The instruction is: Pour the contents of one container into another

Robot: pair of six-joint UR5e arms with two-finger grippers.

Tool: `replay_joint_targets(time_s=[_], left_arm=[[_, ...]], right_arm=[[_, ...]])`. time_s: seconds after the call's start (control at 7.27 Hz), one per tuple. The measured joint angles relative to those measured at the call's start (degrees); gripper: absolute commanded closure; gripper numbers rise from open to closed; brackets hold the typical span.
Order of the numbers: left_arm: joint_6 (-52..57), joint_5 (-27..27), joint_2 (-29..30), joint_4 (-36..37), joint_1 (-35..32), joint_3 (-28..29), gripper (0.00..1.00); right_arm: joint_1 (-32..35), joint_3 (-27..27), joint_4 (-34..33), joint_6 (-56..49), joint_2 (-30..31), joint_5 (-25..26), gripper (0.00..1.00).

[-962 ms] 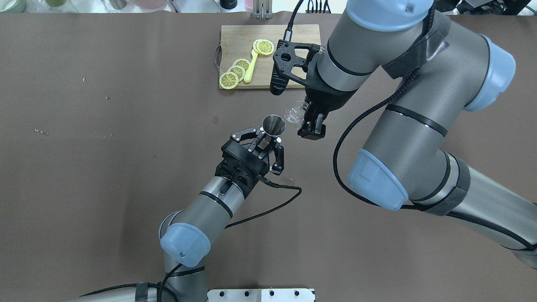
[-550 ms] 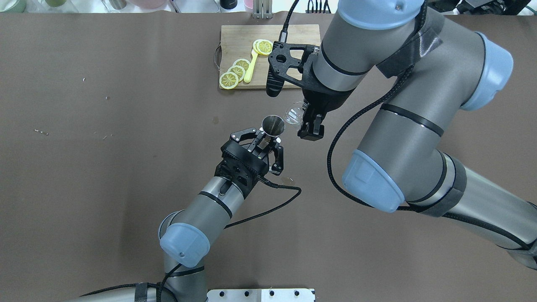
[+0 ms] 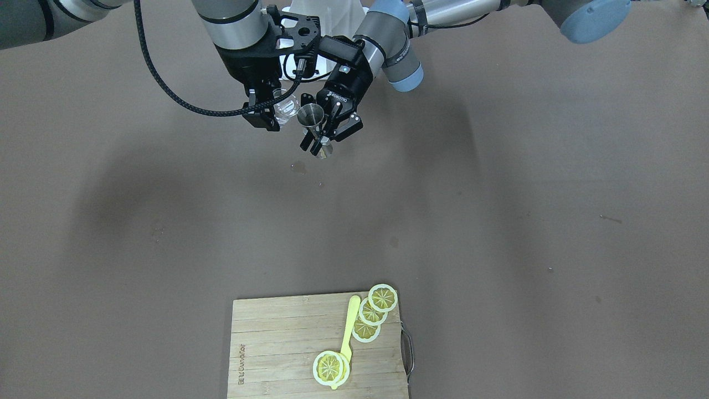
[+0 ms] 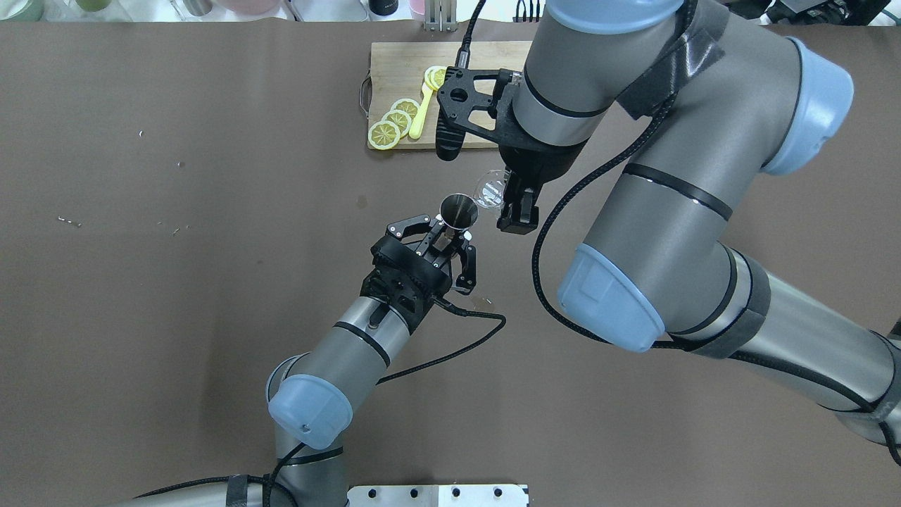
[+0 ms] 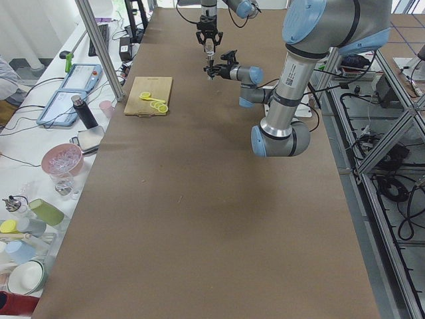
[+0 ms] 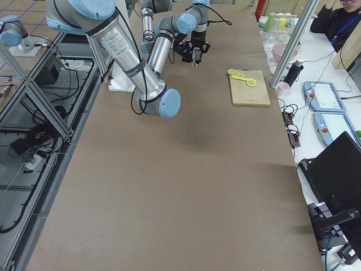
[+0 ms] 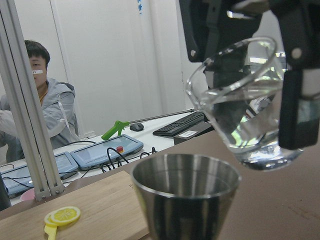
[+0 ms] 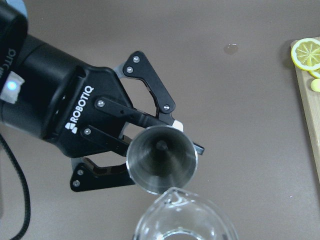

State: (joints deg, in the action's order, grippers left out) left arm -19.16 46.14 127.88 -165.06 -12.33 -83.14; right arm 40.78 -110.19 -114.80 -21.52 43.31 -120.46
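The glass tumbler [image 7: 245,105] hangs tilted in the air with clear liquid pooled toward its lower side. It is pinched between the fingers of the right gripper [image 3: 273,112], which closes on its wall from above. Its lip leans toward the steel jigger [image 4: 458,210] and sits just above and beside the jigger's open upper rim. From the right wrist view the two rims overlap.

The jigger stands upright off the table, clamped at its narrow waist by the left gripper [image 4: 448,229], whose fingers close in from both sides below the upper cone.

Below both claws lies the brown table covering [image 4: 176,282], with a small wet spot [image 4: 361,202] just to the outer side of the left claw. Well beyond the right claw, at the table's far edge, a wooden cutting board [image 4: 394,70] carries lemon slices [image 4: 394,121] and a yellow spoon [image 4: 420,116]. Past the board, the left wrist view shows a seated person [image 7: 42,107], a keyboard [image 7: 182,124] and white walls.
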Motion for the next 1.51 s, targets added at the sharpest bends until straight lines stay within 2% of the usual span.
replay_joint_targets(time_s=[0.83,1.51], left_arm=[[0.1,-0.2,-0.3,0.0,0.0,0.1,1.0],[0.1,-0.1,-0.3,0.0,-0.1,0.0,1.0]], right_arm=[[-0.4,4.4,-5.1,-3.2,-4.8,0.8,1.0],[-1.1,5.7,-11.0,-7.7,-7.3,2.2,1.0]])
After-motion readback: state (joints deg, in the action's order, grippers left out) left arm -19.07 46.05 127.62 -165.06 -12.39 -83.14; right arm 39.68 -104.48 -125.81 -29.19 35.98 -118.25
